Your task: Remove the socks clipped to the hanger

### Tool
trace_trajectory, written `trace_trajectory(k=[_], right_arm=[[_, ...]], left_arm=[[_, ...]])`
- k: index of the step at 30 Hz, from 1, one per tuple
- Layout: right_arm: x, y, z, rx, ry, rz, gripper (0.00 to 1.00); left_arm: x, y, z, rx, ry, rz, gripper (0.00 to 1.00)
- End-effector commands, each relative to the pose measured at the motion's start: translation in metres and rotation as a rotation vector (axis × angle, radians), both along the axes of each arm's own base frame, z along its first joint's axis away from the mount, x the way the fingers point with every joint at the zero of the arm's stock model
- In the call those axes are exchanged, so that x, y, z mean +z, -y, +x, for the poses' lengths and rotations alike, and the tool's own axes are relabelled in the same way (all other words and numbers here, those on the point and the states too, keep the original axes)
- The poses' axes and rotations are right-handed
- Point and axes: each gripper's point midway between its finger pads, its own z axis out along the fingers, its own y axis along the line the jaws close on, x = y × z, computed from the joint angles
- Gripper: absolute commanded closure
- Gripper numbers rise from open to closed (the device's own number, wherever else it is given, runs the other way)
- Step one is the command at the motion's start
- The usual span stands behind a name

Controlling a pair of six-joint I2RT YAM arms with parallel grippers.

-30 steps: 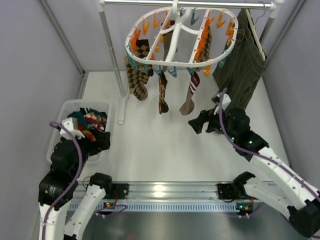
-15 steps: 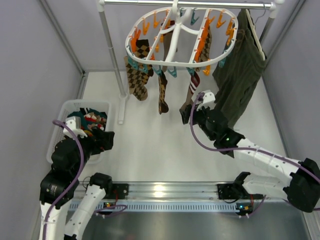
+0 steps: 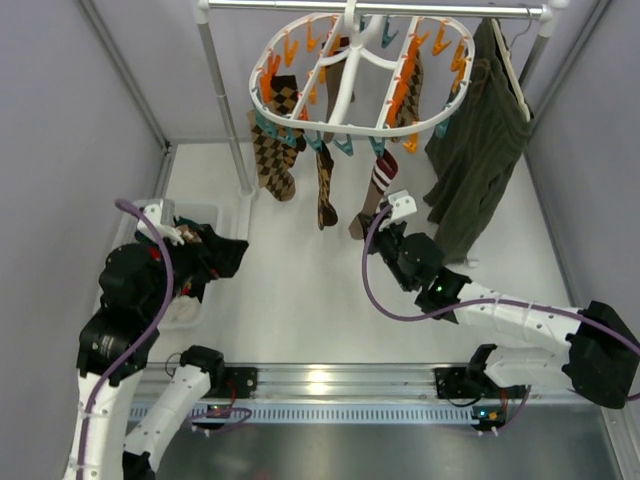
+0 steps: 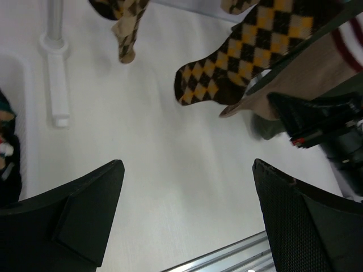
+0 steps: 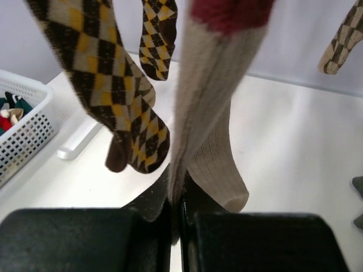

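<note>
1. The right pincer point(image 5: 174, 199) is shut tight on the lower part of the brown sock with red-white stripes point(image 5: 205, 107), whose fabric is pinched between the fingers.
2. That sock is seen hanging from the white oval hanger point(image 3: 346, 85), at its near right edge.
3. Two argyle socks point(image 3: 275, 150) are clipped to the hanger's left part, clear of both arms.
4. The left pincer point(image 4: 187, 170) is held wide open with nothing in it, above the bench point(image 3: 300, 290), beside the white basket point(image 5: 22, 136).
5. A dark olive garment point(image 3: 475, 170) is hung right of the hanger.
</note>
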Motion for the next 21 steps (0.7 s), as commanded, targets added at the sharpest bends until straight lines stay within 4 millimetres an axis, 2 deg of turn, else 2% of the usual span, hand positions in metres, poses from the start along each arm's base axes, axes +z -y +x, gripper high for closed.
trace_trajectory(k=[1,2,3,4,6,9,10,12,14,15,18,19,20,21], right_arm=[[0.021,-0.010,-0.008,-0.018,0.068,0.062,1.00],[0.020,-0.013,-0.011,-0.019,0.068,0.058,1.00],[0.021,-0.020,-0.017,-0.005,0.068,0.059,1.00],[0.020,-0.024,-0.020,0.006,0.066,0.059,1.00],[0.019,-0.034,-0.028,0.027,0.064,0.059,1.00],[0.024,-0.049,-0.042,0.070,0.063,0.073,1.00],[0.024,-0.053,-0.045,0.079,0.065,0.065,1.00],[0.027,-0.062,-0.053,0.103,0.069,0.072,1.00],[0.028,-0.066,-0.058,0.116,0.065,0.086,1.00],[0.028,-0.068,-0.060,0.124,0.063,0.092,1.00],[0.030,-0.068,-0.066,0.141,0.054,0.117,1.00],[0.032,-0.067,-0.067,0.144,0.054,0.129,1.00],[0.033,-0.066,-0.068,0.148,0.055,0.133,1.00],[0.035,-0.065,-0.070,0.155,0.056,0.140,1.00]], left_arm=[[0.068,0.033,0.018,-0.150,0.160,-0.096,0.01],[0.074,0.038,0.022,-0.168,0.156,-0.109,0.01],[0.095,0.042,0.019,-0.189,0.184,-0.135,0.01],[0.097,0.046,0.028,-0.196,0.170,-0.139,0.01],[0.123,0.046,0.029,-0.198,0.225,-0.152,0.01],[0.139,0.053,0.041,-0.219,0.242,-0.163,0.01],[0.153,0.057,0.037,-0.250,0.271,-0.172,0.01],[0.165,0.065,0.045,-0.283,0.301,-0.196,0.01],[0.171,0.076,0.048,-0.341,0.328,-0.223,0.01],[0.183,0.079,0.050,-0.351,0.382,-0.234,0.01],[0.186,0.098,0.067,-0.373,0.391,-0.215,0.01],[0.185,0.116,0.063,-0.421,0.391,-0.210,0.01],[0.185,0.119,0.070,-0.383,0.416,-0.168,0.01],[0.175,0.132,0.080,-0.384,0.399,-0.139,0.02]])
